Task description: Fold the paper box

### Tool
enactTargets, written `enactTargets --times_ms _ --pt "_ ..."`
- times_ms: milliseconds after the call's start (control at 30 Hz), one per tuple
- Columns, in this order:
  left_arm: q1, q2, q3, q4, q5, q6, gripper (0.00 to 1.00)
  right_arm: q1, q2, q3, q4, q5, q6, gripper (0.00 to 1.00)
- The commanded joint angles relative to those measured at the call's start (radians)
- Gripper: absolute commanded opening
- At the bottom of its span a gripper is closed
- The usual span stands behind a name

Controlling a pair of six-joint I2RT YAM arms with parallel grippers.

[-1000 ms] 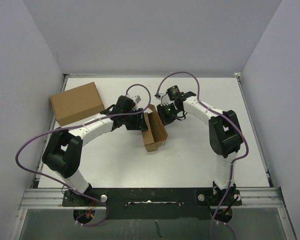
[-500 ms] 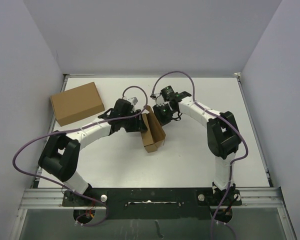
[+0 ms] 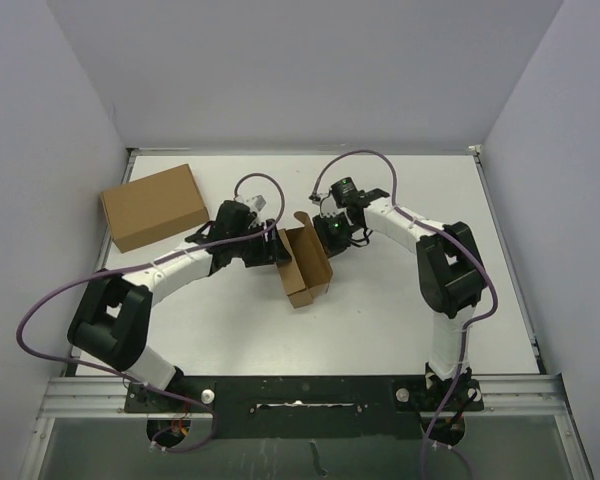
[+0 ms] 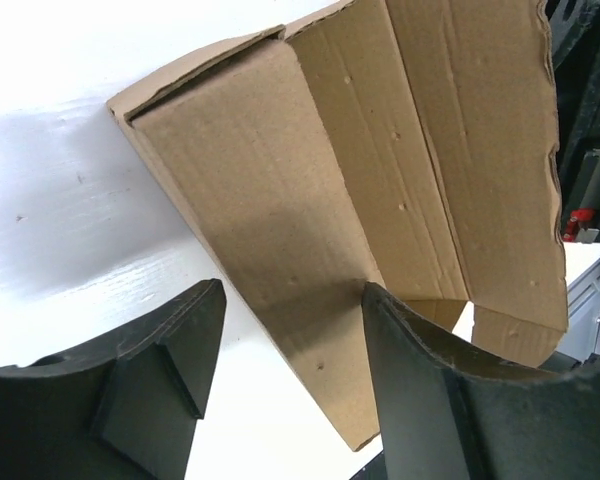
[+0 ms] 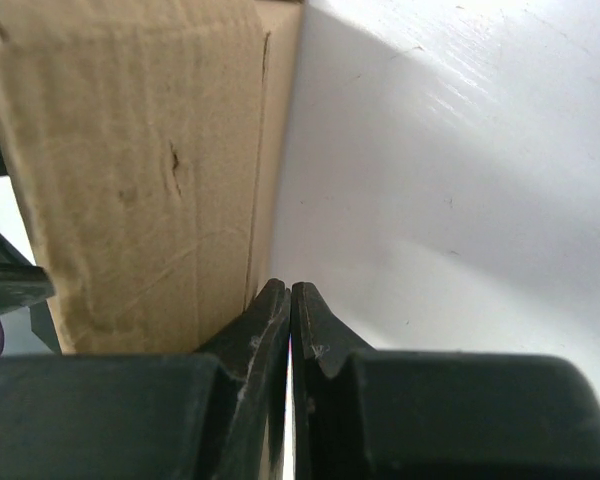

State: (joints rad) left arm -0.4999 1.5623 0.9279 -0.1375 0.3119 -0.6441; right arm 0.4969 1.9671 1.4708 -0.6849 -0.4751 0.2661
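Paper box [image 3: 305,262] runs near-to-far between the arms. The left gripper [image 4: 292,300] jaws stand apart at its wall, while the right gripper [image 5: 290,292] jaws are closed on the cardboard.

Plain box [image 3: 153,207]: brown cardboard, closed, lying flat at the table's far-left corner, close to the left wall.
Table [image 3: 400,320]: white top.
Walls [image 3: 310,70]: pale grey, on three sides.
Rail [image 3: 510,395]: metal, along the near edge.
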Motion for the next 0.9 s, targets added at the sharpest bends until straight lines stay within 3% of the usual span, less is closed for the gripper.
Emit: enactTargets --times_ms 0,167,500,667,867 --pt "0.022 -0.107 -0.008 0.037 0.030 0.012 0.58 -0.016 -0.078 -0.011 0.046 -0.067 0.015 0.01" --pt "0.024 -0.129 -0.012 0.022 0.051 0.017 0.62 -0.021 -0.069 -0.009 0.049 -0.091 0.018 0.01" --pt "0.021 -0.116 -0.013 -0.017 0.076 0.018 0.53 -0.025 -0.089 -0.022 0.051 -0.113 -0.002 0.01" --pt "0.014 -0.039 0.033 -0.044 0.088 0.032 0.45 -0.028 -0.094 -0.035 0.050 -0.115 -0.023 0.01" --pt "0.006 0.051 0.144 -0.144 0.050 0.091 0.44 -0.060 -0.097 -0.052 0.034 -0.093 -0.060 0.01"
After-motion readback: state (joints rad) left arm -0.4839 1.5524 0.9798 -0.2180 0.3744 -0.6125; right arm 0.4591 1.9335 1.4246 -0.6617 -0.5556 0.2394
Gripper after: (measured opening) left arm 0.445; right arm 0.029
